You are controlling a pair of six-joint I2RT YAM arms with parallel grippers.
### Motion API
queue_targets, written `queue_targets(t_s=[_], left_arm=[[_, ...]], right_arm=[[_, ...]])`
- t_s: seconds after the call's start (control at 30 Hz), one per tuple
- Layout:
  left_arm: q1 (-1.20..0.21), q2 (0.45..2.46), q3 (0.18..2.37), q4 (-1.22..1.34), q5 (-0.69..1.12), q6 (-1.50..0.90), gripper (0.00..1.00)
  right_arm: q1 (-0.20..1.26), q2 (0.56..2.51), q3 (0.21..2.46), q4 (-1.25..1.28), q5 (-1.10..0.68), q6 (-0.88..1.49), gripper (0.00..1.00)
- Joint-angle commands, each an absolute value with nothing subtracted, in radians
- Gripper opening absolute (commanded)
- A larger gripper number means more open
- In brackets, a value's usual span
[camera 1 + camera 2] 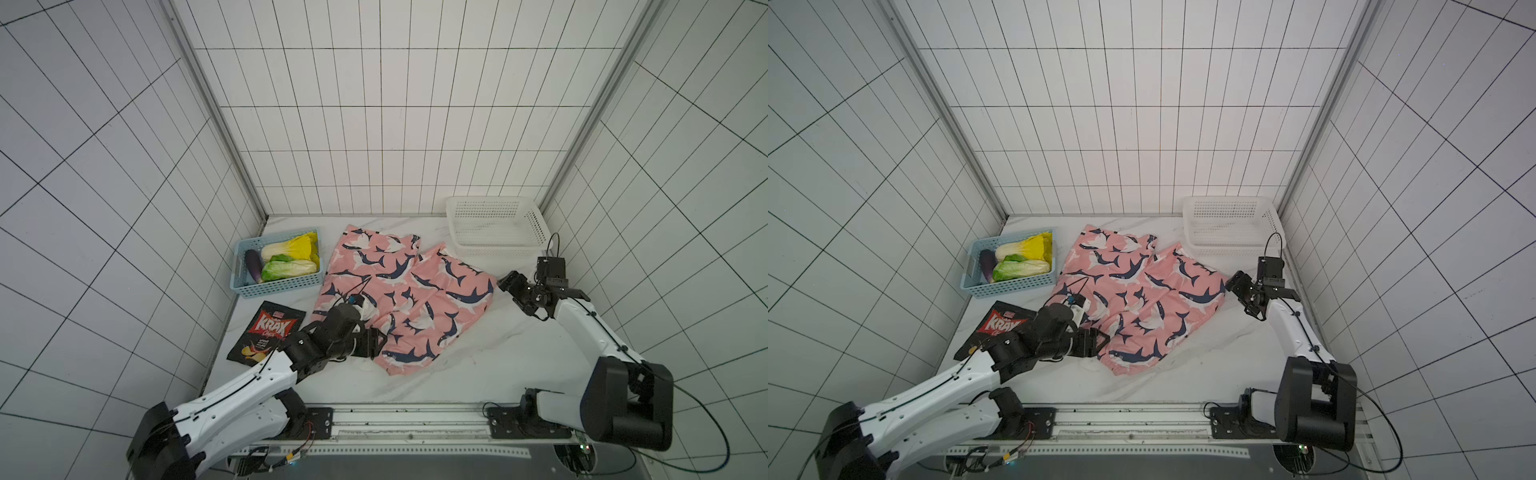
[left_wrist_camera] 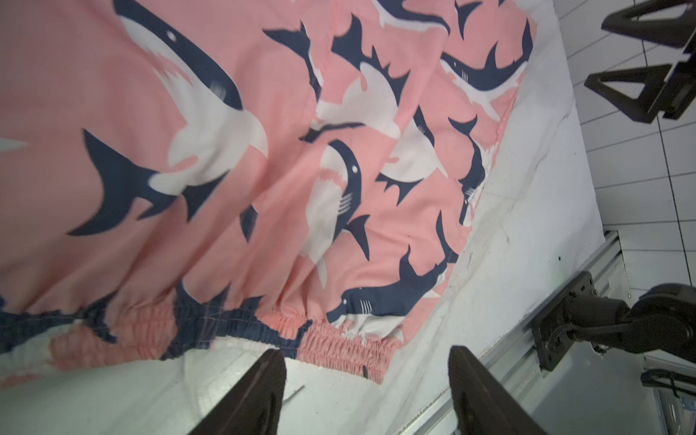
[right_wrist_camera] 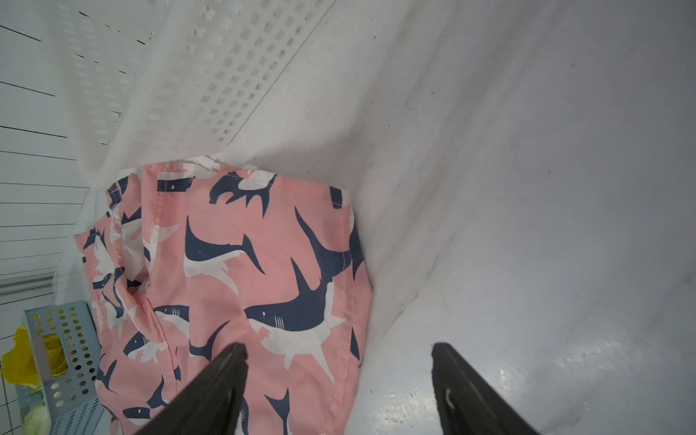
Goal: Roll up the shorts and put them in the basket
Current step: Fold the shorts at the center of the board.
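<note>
White tiled walls (image 1: 395, 124) on three sides; white marbled tabletop (image 1: 490, 357); front metal rail (image 1: 415, 419).

Shorts (image 1: 399, 291) soft matt cloth; white basket (image 1: 494, 250) perforated plastic; tabletop (image 1: 498, 353) smooth, slightly glossy.

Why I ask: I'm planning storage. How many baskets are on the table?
2. A blue basket holding vegetables sits at the left of the table, beside the shorts; a white basket, seemingly empty, sits in the far right corner. None seems hidden.
</note>
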State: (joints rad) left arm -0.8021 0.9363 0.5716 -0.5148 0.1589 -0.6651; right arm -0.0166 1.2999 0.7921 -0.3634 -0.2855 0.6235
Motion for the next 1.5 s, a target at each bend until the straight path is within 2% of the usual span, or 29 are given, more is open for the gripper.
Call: queue_targets(t_s=[0.0,0.3,0.7,0.83,0.97,1.2,1.3,1.4,1.47], left_arm=[[-0.827,1.04,0.572,-0.497,0.215,-0.649,0.73],[-1.001,1.241,0.626,-0.484,0.174,-0.588,0.71],[-1.151,1.357,0.697,-0.54,-0.045,-0.563,0.7],[-1.179,1.405,0.726,-0.556,-0.088,-0.555,0.62],[-1.217,1.444,0.753,-0.582,-0.146,-0.546,0.62],[-1.274,1.484,0.785,-0.602,-0.205,-0.546,0.67],[-1.284,1.51,0.793,-0.602,-0.232,-0.548,0.63],[-1.291,1.541,0.806,-0.603,-0.247,-0.543,0.54],[-1.294,1.562,0.803,-0.59,-0.256,-0.546,0.51]], right_arm=[[-0.001,1.331,0.776,-0.352,-0.3,0.608,0.8],[0.01,1.388,0.795,-0.341,-0.291,0.603,0.81],[0.023,1.456,0.801,-0.307,-0.293,0.624,0.76],[0.026,1.488,0.817,-0.287,-0.295,0.635,0.73],[0.027,1.545,0.845,-0.264,-0.302,0.643,0.69],[0.032,1.635,0.895,-0.232,-0.322,0.665,0.67],[0.034,1.661,0.909,-0.221,-0.332,0.677,0.64],[0.035,1.677,0.912,-0.207,-0.342,0.687,0.61],[0.037,1.688,0.911,-0.196,-0.344,0.693,0.58]])
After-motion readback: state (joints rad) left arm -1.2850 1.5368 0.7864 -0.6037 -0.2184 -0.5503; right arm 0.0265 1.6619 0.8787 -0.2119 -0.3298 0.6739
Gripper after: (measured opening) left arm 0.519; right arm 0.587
